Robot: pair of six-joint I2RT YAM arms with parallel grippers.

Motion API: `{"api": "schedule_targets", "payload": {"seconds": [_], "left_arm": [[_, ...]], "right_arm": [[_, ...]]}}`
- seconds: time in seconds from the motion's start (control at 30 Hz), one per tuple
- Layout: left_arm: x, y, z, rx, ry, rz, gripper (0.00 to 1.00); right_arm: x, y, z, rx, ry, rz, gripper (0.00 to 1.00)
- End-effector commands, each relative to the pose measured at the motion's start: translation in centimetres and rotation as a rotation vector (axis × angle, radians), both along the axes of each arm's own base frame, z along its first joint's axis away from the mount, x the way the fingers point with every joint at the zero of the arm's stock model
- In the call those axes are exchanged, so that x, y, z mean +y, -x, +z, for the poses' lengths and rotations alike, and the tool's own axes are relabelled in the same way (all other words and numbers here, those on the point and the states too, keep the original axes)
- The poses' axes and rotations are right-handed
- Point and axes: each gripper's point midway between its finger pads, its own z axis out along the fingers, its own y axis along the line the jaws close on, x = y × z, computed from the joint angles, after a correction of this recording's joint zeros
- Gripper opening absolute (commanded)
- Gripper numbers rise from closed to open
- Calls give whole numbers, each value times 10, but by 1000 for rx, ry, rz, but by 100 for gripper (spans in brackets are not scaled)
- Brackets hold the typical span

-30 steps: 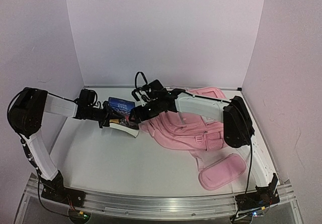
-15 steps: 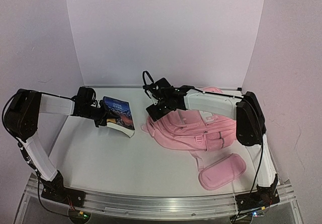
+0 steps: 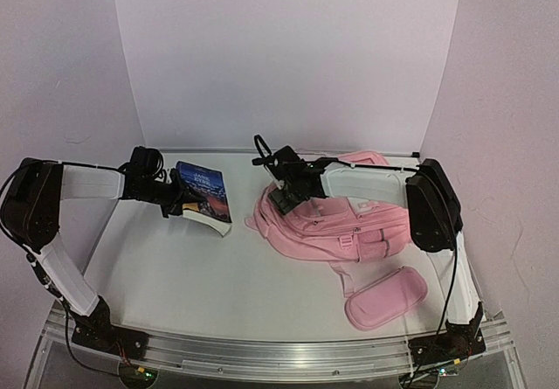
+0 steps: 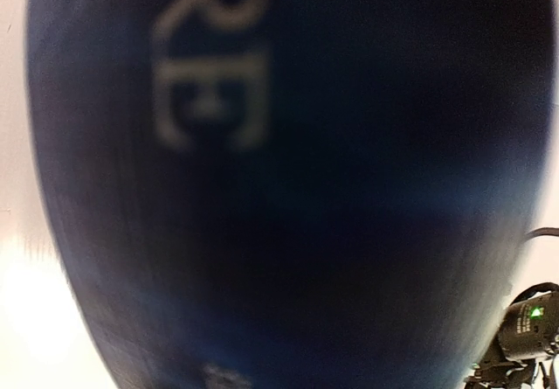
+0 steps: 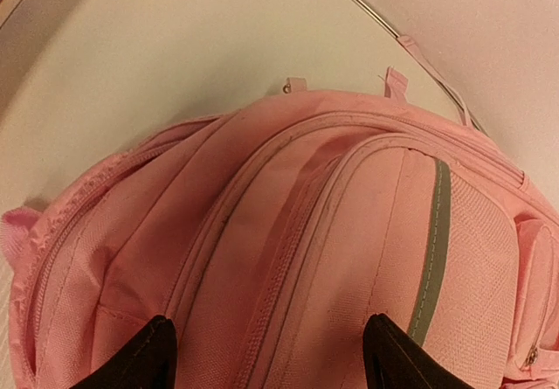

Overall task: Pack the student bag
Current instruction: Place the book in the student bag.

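Observation:
The student bag [image 3: 354, 221] is a large pink backpack lying flat at the right of the table, with a grey stripe on its front. In the right wrist view the student bag [image 5: 332, 223] fills the picture, zip seams running down it. My right gripper [image 3: 281, 197] hovers open over the bag's left end; both black fingertips [image 5: 147, 358] stand far apart above the fabric, nothing between them [image 5: 271, 367]. My left gripper [image 3: 178, 204] is shut on the left edge of a blue book [image 3: 206, 193], which is tilted. The book's cover [image 4: 288, 188] blocks the left wrist view, hiding the jaws.
A small oblong pink pencil case [image 3: 385, 297] lies near the front right. A pink strap [image 3: 342, 275] trails from the bag toward it. White walls close the back and sides. A metal rail [image 3: 279, 351] runs along the near edge.
My right gripper has pulled away from the book and moved right, over the bag's left end. The left gripper has drawn the book slightly left and back.

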Motion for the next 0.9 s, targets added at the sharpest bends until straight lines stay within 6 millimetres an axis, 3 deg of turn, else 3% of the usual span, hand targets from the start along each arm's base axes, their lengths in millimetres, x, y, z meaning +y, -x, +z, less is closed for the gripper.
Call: {"api": "schedule_targets", "payload": {"seconds": [0.0,0.07,0.13,0.2,0.37,0.5,0.7,0.87], "left_arm": [[-11,-27,82,-284,67,-44,0],[-12,-27,87,-294,73,-50,0],[-13,-26,96,-316,84,-58,0],[-15,-24,106,-337,98,-69,0],[-21,-16,135,-390,140,-114,0],[-27,-7,153,-420,183,-136,0],[-58,4,174,-451,281,-196,0],[-93,-1,169,-431,353,-235,0]], "right_arm": [[-22,-1,-7,-9,80,-20,64],[-28,-3,-3,-2,69,-27,45],[-31,-7,15,-1,31,-36,19],[-34,-12,41,8,-44,-48,0],[-29,-20,117,53,-320,-28,0],[-39,-26,164,96,-542,-31,0],[-65,-41,208,195,-821,-30,0],[-68,-39,238,245,-956,65,0]]}}
